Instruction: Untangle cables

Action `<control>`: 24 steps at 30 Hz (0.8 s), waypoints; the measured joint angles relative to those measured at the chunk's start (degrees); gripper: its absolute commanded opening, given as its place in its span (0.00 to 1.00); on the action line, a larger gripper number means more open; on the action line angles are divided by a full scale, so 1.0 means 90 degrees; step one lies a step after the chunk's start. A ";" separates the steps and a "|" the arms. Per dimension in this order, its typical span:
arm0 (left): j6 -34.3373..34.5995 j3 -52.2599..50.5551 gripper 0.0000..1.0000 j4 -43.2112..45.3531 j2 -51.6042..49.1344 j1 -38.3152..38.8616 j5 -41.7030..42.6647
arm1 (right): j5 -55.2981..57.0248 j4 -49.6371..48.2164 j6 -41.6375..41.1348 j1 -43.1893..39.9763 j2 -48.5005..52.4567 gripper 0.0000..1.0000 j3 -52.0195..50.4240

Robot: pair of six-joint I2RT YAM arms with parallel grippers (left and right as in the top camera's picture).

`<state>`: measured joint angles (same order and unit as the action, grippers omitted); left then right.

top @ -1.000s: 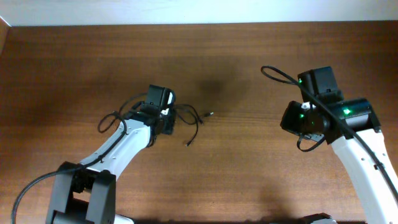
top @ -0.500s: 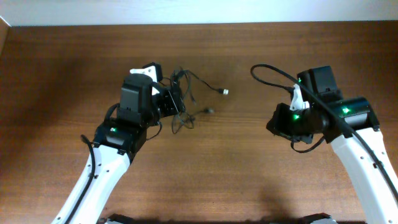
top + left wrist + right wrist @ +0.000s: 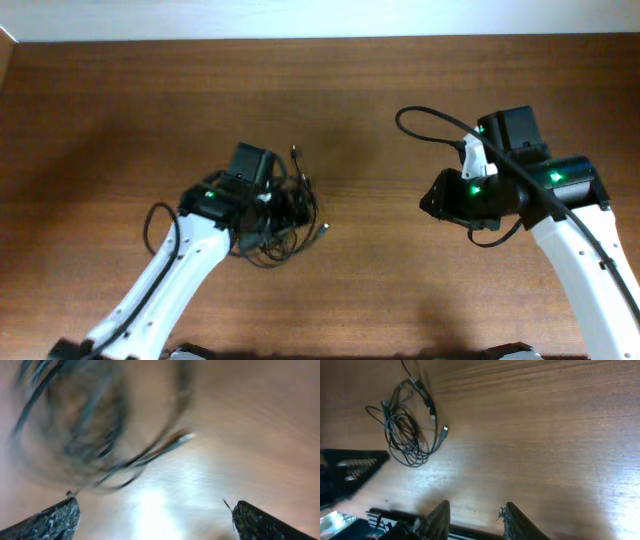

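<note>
The cables (image 3: 285, 215) lie coiled, one plug (image 3: 295, 152) apparently pointing away from the robot; left end effector (image 3: 155, 505) and right end effector (image 3: 476, 506) both spread.

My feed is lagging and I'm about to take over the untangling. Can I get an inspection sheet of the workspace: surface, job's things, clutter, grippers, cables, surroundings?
Surface: brown wooden table, glossy, no spills seen.
Job's things: thin black cords with small plug ends, piled in one tangled coil at the left arm's tip, not separated.
Clutter: nothing seen.
Grippers: left gripper open at the coil, nothing between its fingers, its view blurred; right gripper open, empty, apart from the coil.
Cables: thick black arm cable arcs off the right arm, away from the coil.
Surroundings: pale wall strip along the table's far edge.
</note>
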<state>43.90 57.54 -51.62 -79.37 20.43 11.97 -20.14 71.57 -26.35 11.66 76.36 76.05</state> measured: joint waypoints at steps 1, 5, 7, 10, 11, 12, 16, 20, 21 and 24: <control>0.0697 -0.0022 0.99 -0.0602 -0.0231 0.0005 -0.0236 | 0.0039 0.0000 0.0041 0.0000 0.0000 0.39 0.0000; 0.2662 -0.0430 0.59 -0.0942 -0.0420 0.0005 -0.0729 | 0.0092 0.0002 0.0153 0.0000 0.0000 0.40 0.0000; 0.3198 -0.1054 0.63 -0.0022 -0.0401 0.0005 -0.0886 | 0.0160 0.0002 0.0170 0.0000 0.0002 0.40 0.0000; 0.3541 -0.2055 0.75 0.0741 -0.0430 0.0005 -0.1285 | 0.0236 0.0019 0.0287 0.0000 0.0005 0.41 0.0000; 0.3592 -0.2140 0.59 0.0765 -0.0432 0.0005 -0.1435 | 0.0238 0.0019 0.0306 0.0000 0.0007 0.41 0.0000; 0.3606 -0.2208 0.52 0.0816 -0.0432 0.0007 -0.1722 | 0.0240 0.0019 0.0313 0.0000 0.0010 0.41 0.0000; 0.3660 -0.2288 0.20 0.1319 -0.0432 0.0010 -0.2390 | 0.0255 0.0029 0.0323 0.0000 0.0012 0.41 0.0000; 0.3553 -0.2305 0.00 0.1880 -0.0432 0.0010 -0.2635 | 0.0255 0.0168 0.0333 0.0000 0.0012 0.40 0.0000; 0.3456 -0.2305 0.00 0.1933 -0.0432 0.0010 -0.2730 | 0.0255 0.0228 0.0333 0.0000 0.0012 0.36 0.0000; 0.2186 -0.2198 0.00 0.2098 -0.0389 0.0007 -0.2812 | 0.0255 0.0765 0.0491 0.0000 0.0012 0.35 0.0000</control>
<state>63.57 37.76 -32.73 -82.87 20.49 -13.34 -17.85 78.46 -21.93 11.66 76.47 76.05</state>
